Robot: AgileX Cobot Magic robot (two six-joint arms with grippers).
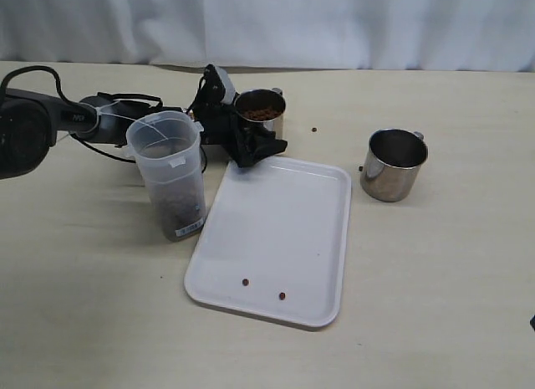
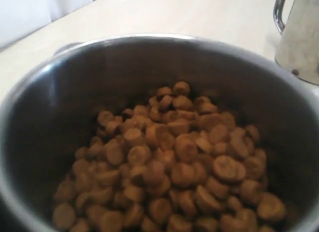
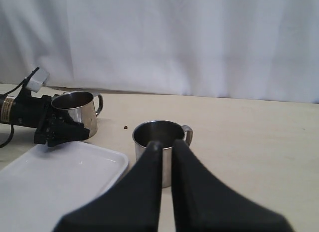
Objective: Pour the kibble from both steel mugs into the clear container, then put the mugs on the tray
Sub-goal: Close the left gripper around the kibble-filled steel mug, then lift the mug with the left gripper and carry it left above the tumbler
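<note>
One steel mug [image 1: 272, 130] stands beyond the tray's far edge, filled with kibble [image 1: 259, 113]. My left gripper [image 1: 257, 148] is right against it, dark fingers along its near side. The left wrist view looks straight into this mug [image 2: 75, 92] at the kibble [image 2: 169, 157] and shows no fingers. The other steel mug [image 1: 393, 165] looks empty, right of the tray. My right gripper [image 3: 167, 144] hangs shut and empty, short of that mug [image 3: 144, 159]. The clear container [image 1: 171, 176] stands left of the tray [image 1: 284, 230], with dark kibble in its lower part.
Two loose pellets [image 1: 246, 282] lie on the tray's near end. Single pellets [image 1: 314, 129] lie on the table between the mugs. The left arm and its cables [image 1: 100, 121] stretch behind the container. A white curtain [image 1: 334, 21] closes the table's far side.
</note>
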